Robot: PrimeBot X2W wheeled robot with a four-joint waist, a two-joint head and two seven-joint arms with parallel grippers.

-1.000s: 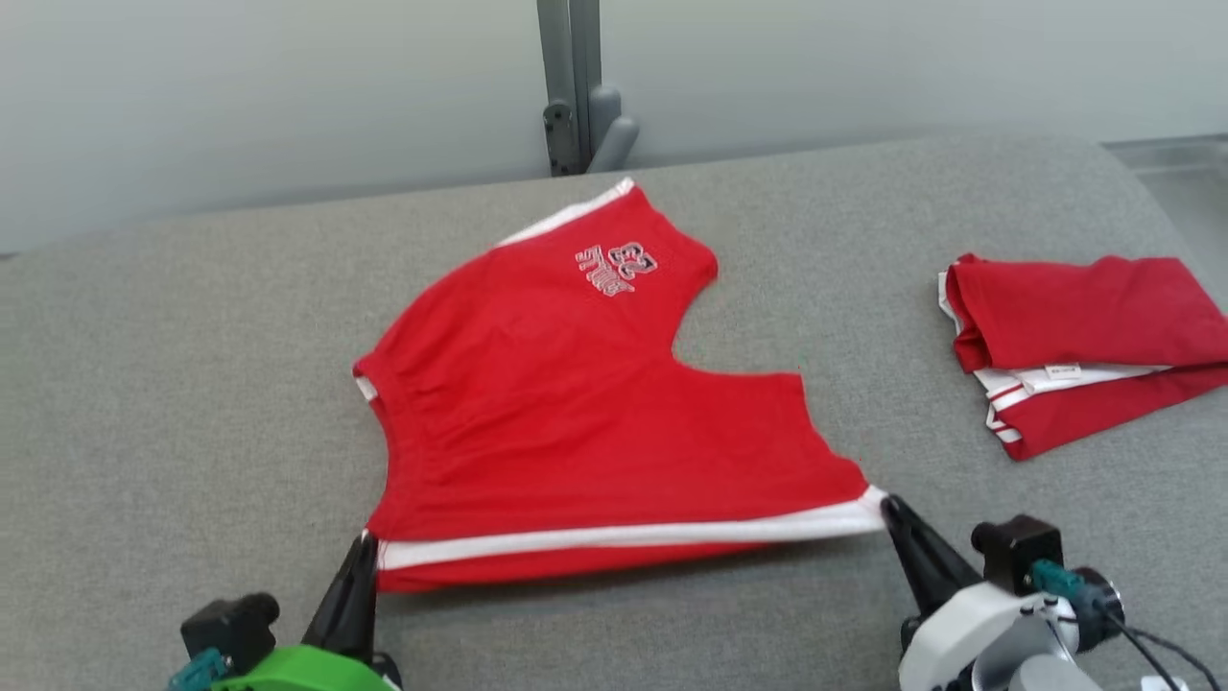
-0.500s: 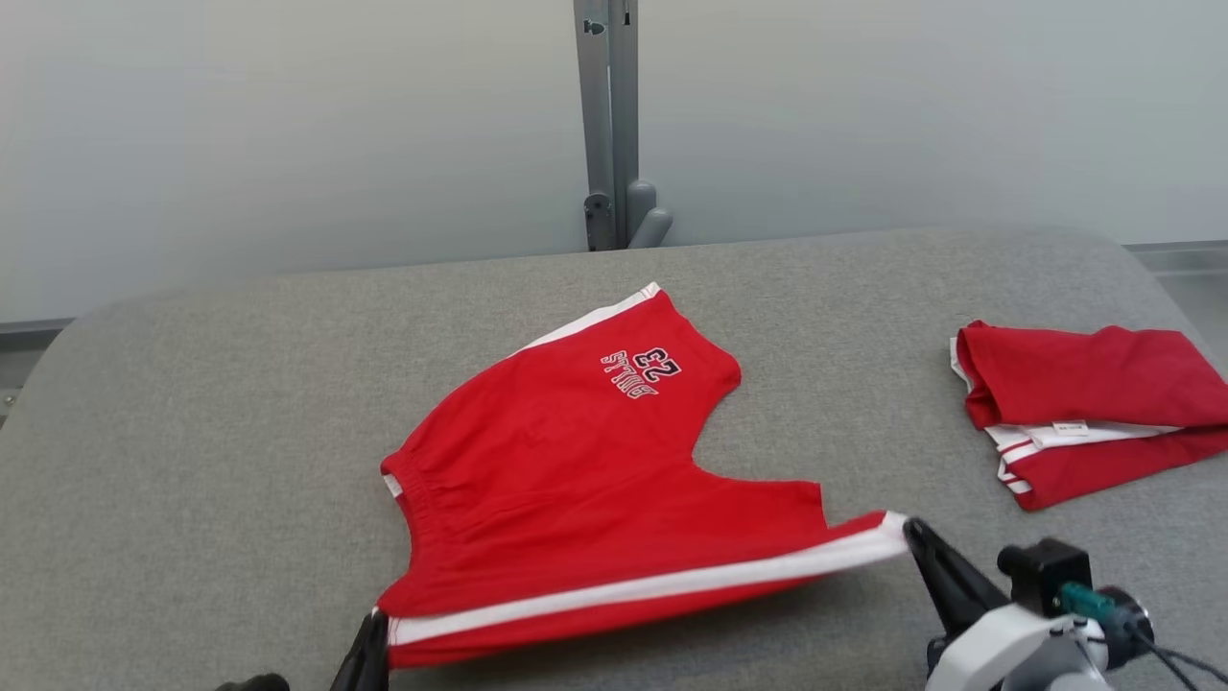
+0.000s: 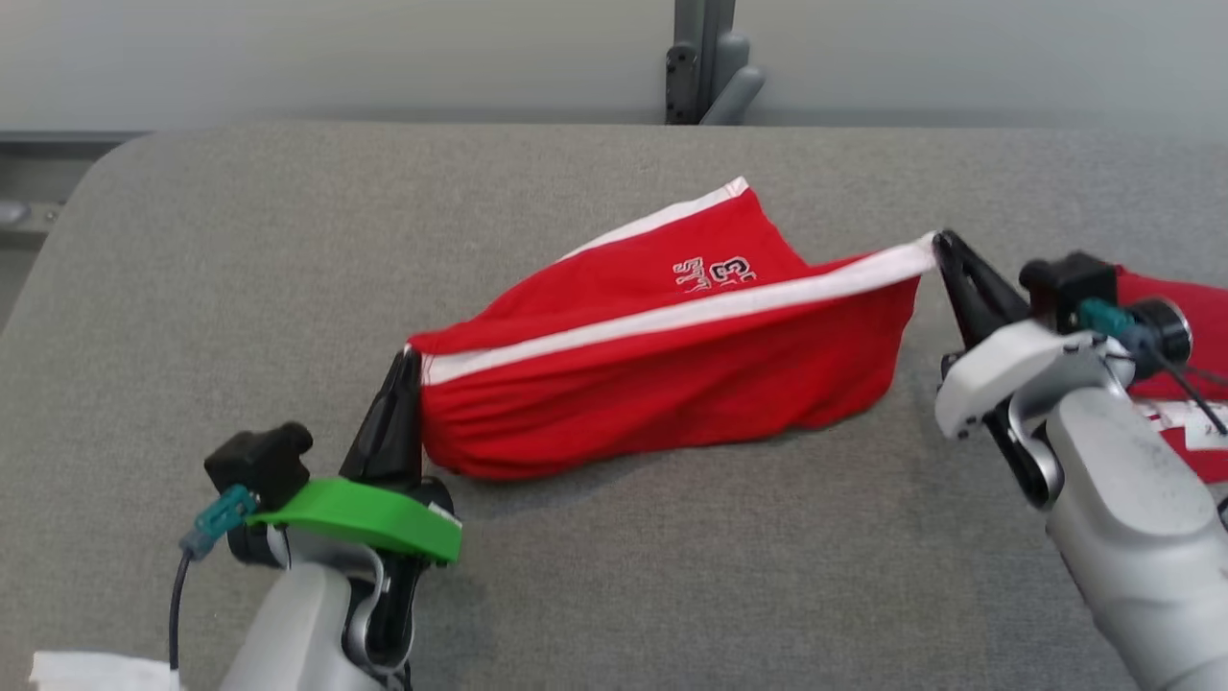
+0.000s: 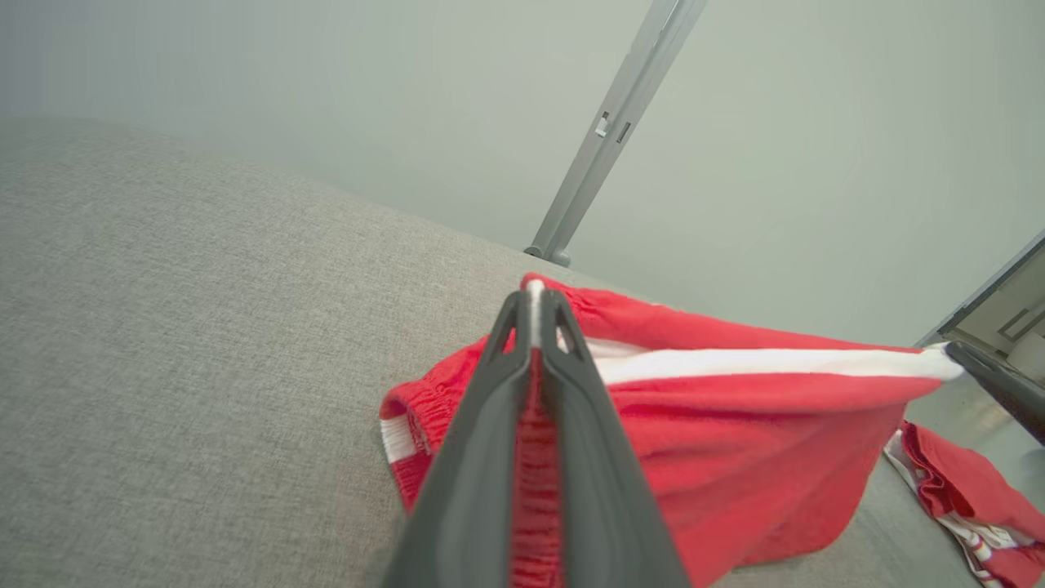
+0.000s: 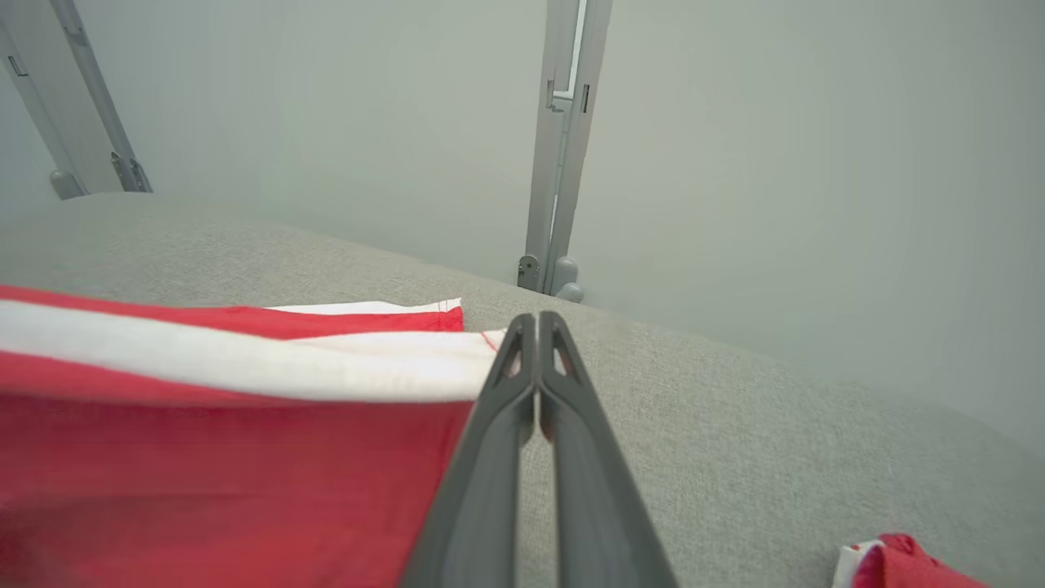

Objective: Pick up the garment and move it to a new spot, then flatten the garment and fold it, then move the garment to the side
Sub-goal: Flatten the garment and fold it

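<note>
Pinching the waistband corner nearest, left gripper [image 3: 410,355] clamped tight on cloth. Sagging from there onto the grey table [image 3: 240,240]: red garment [image 3: 672,384], soft, light and limp, probably best taken by its corners and stretched taut. Farther off, right gripper [image 3: 938,240] closed on the white-striped hem corner. Beyond, upside-down stitched lettering [image 3: 715,274], partly folded under, not readable.

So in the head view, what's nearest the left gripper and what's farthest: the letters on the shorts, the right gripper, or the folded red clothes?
1. Letters on the shorts, up and right of the left gripper.
2. Right gripper, holding the shorts' far corner.
3. Folded red clothes, past it, far right.
</note>
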